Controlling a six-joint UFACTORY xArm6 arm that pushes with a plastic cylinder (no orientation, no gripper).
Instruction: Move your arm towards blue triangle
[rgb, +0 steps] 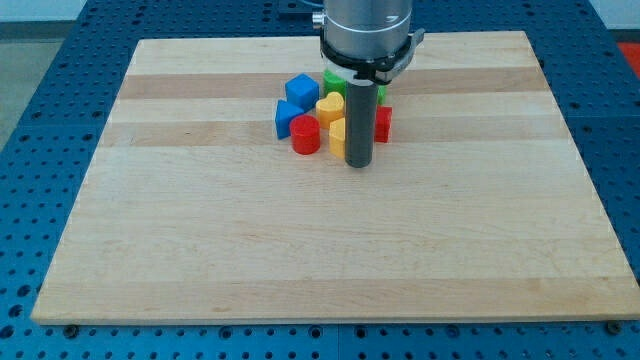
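the blue triangle (287, 119) lies in the upper middle of the frame, at the left edge of a tight cluster of blocks, its shape only partly readable because neighbours crowd it. just above it sits a blue cube (301, 90), touching or nearly so. a red cylinder (306, 135) stands just to its right and slightly lower, and a yellow heart (331, 106) lies to the right of that, in the middle of the cluster. a green block (334, 81) shows behind the heart, its shape unclear. a red block (382, 123) peeks out on the far right, and another yellow block (337, 137) is half hidden by the rod.

my tip (359, 163) rests on the wooden board (320, 250) at the lower right side of the cluster, apart from the triangle, with the red cylinder and yellow pieces between them. there is no hand to open or close here, only the rod, which holds nothing.

the triangle looks like a small, rigid, light piece that would slide easily on the smooth wood and could pivot if struck off centre. there is no gripping it; contact would best be made on a flat side, approached from the open left or lower left.
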